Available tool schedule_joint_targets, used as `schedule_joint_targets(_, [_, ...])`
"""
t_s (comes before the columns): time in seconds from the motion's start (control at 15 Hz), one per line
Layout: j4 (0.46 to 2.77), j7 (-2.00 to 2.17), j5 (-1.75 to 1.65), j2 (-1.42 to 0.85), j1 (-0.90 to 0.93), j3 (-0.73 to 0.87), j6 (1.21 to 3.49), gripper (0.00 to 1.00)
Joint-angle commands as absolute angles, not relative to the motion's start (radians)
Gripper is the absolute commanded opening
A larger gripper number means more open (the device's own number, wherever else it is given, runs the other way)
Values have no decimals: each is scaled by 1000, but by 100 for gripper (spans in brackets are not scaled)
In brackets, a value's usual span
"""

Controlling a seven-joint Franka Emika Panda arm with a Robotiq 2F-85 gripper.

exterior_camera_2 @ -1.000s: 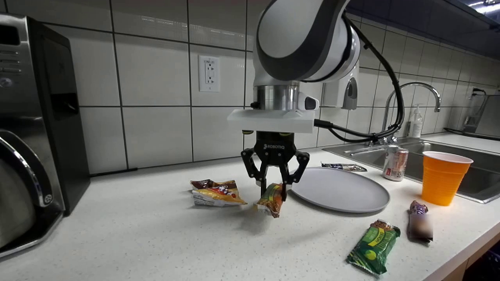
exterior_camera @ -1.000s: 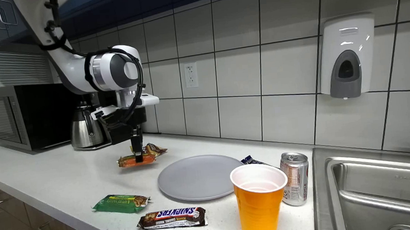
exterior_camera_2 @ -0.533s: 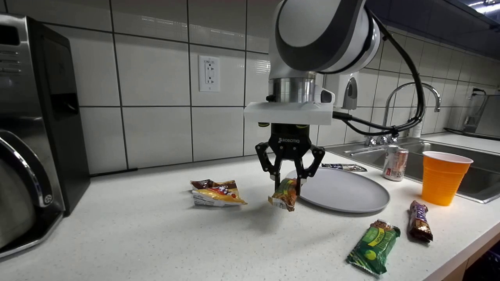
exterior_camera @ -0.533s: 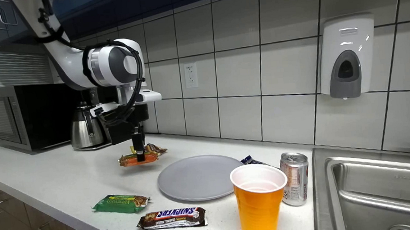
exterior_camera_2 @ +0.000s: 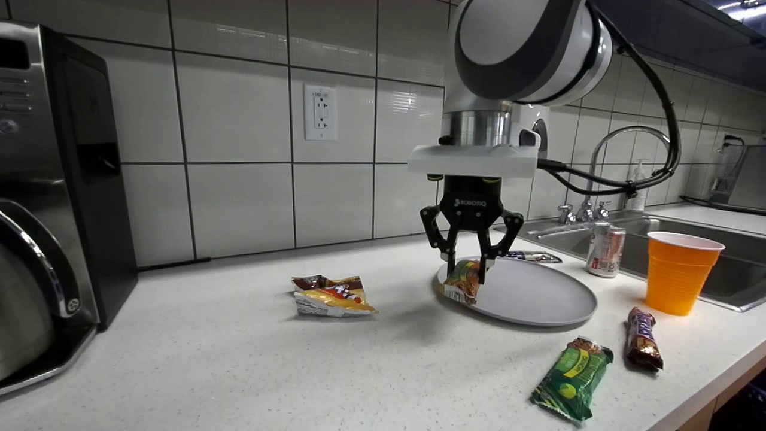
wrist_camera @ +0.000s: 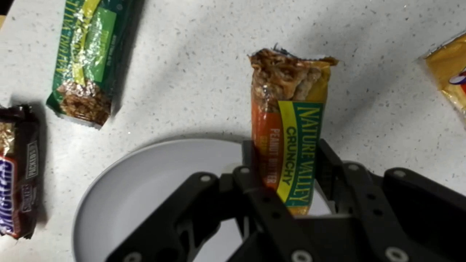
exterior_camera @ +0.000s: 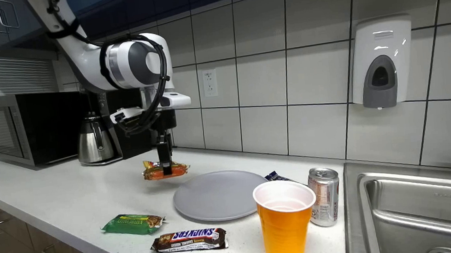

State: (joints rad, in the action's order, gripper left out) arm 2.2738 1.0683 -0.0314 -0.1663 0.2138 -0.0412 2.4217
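In the last second the white arm (exterior_camera_2: 520, 48) has swung toward the grey plate (exterior_camera: 220, 196), and the pincer (exterior_camera_2: 467, 275) with it, clenched on one peanut butter bar (wrist_camera: 287, 134). The bar now hangs a little higher, close to the plate's rim; to my eye that means it is in mid-carry, not resting on anything. Counting from big to small: one plate, just beside and below the pincer; one orange cup (exterior_camera: 285, 233) and one silver can (exterior_camera: 324, 199), both across the plate from it; yellow packaging (exterior_camera_2: 332, 297) on its other side, one packet or two I can't tell; one green bar (exterior_camera_2: 573, 380) and one Snickers bar (exterior_camera: 191, 240), well apart from it; one dark wrapper (exterior_camera_2: 534, 257), across the plate.
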Motion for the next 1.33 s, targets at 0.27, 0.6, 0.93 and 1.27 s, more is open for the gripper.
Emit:
schedule_joint_targets(0.27, [2276, 942, -17, -139, 137, -34, 2402, 17])
schedule_joint_targets(0.6, [2252, 863, -10, -169, 109, -20, 2406, 17])
schedule_joint_targets(0.93, [2223, 804, -7, -204, 92, -4, 2408, 17])
schedule_joint_targets(1.27, [2170, 764, -4, -263, 81, 13, 2406, 17])
